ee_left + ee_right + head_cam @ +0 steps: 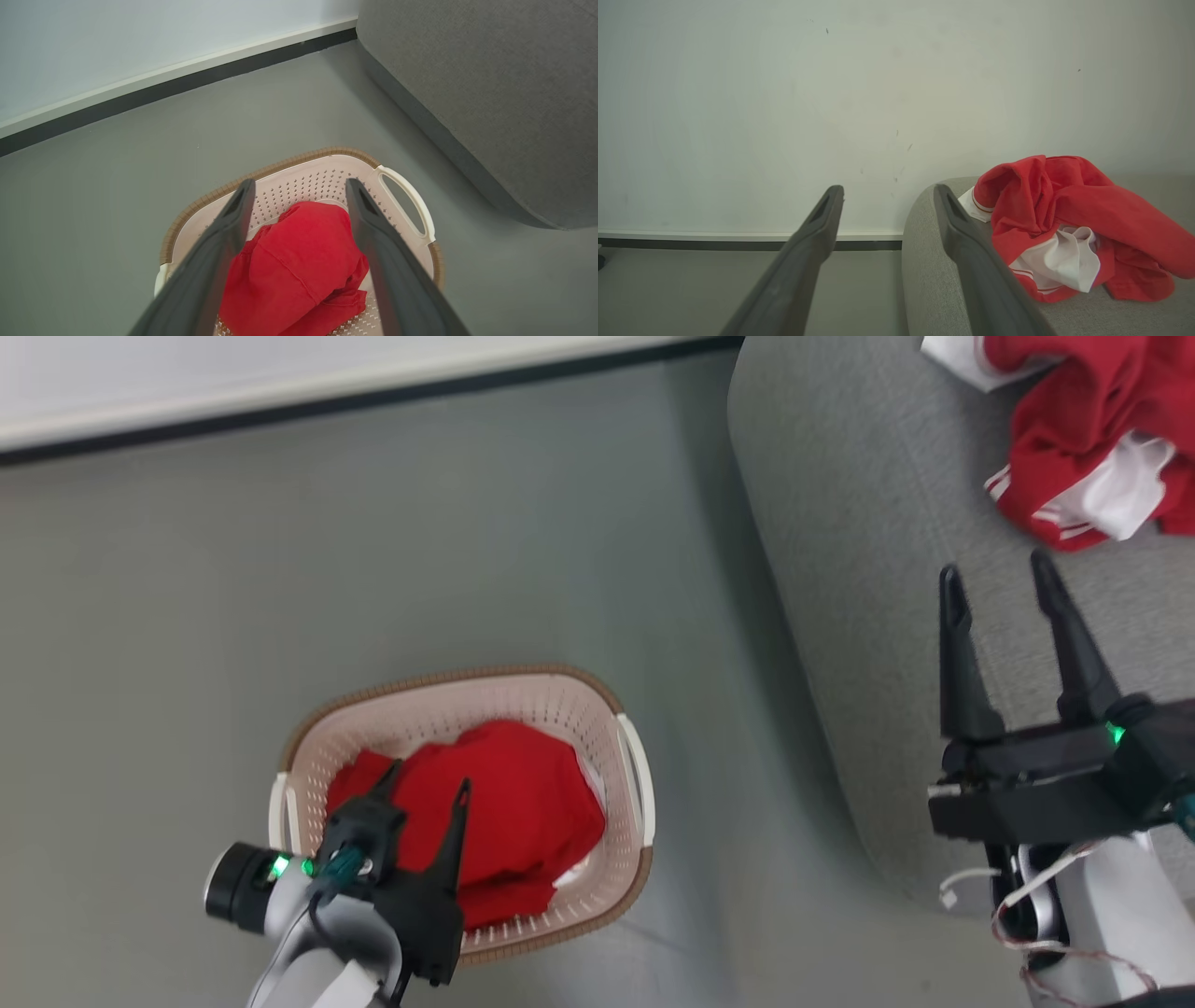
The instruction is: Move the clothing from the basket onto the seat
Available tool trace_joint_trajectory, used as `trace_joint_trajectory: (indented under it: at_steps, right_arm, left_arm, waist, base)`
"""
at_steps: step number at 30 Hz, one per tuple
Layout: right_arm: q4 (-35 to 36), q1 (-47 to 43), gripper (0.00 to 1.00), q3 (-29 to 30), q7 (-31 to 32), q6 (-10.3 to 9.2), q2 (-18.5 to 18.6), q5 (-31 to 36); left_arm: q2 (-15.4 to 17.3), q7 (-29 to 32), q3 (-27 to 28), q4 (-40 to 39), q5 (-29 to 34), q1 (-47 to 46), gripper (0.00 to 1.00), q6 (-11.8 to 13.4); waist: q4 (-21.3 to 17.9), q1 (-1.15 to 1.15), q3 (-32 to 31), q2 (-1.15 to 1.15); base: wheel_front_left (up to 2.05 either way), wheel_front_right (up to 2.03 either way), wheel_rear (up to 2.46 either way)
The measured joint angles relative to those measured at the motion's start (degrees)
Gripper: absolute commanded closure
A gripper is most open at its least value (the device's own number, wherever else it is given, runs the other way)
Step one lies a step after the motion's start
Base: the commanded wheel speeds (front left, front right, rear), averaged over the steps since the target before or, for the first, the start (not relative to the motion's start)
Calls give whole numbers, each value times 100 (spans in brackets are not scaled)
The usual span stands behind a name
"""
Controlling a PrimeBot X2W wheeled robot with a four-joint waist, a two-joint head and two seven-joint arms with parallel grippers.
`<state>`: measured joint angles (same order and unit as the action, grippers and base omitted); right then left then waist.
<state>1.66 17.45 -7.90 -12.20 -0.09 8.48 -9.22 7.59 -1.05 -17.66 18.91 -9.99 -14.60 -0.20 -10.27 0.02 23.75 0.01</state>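
A cream basket (632, 775) with a brown rim stands on the floor at lower left, holding a crumpled red garment (523, 803). My left gripper (425, 782) hangs open well above and short of that garment, fingers spread and empty; its wrist view shows the basket (404, 196) and the red garment (299, 261) between the fingers. A red jersey with white sleeves (1092, 439) lies on the grey seat (859, 523) at upper right. My right gripper (994, 579) is open and empty over the seat, short of the jersey (1064, 224), which lies bunched on the seat (924, 261).
Grey floor (373, 551) spreads between the basket and a white wall with a dark skirting strip (280, 415) at the back. The seat's rounded side rises close to the right of the basket.
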Motion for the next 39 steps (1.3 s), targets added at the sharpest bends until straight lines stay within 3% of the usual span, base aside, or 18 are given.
trace_joint_trajectory:
  at_steps: [17,26,39]
  right_arm:
    - [414,1037,0,166,-26,-68,91,12]
    - [472,1394,0,198,-75,-125,54,12]
    - [234,1623,0,-13,-157,-132,-120,22]
  left_arm:
    - [-88,527,-519,1627,617,-1511,0,-192]
    - [84,710,-610,2220,781,-2054,0,-319]
    - [194,869,-936,2947,1079,-2432,0,-454]
  waist:
    - [27,0,1539,0]
    - [49,0,2290,1]
    - [60,-1,2753,0]
  base:
    - [0,0,0]
    - [0,0,0]
    - [0,0,0]
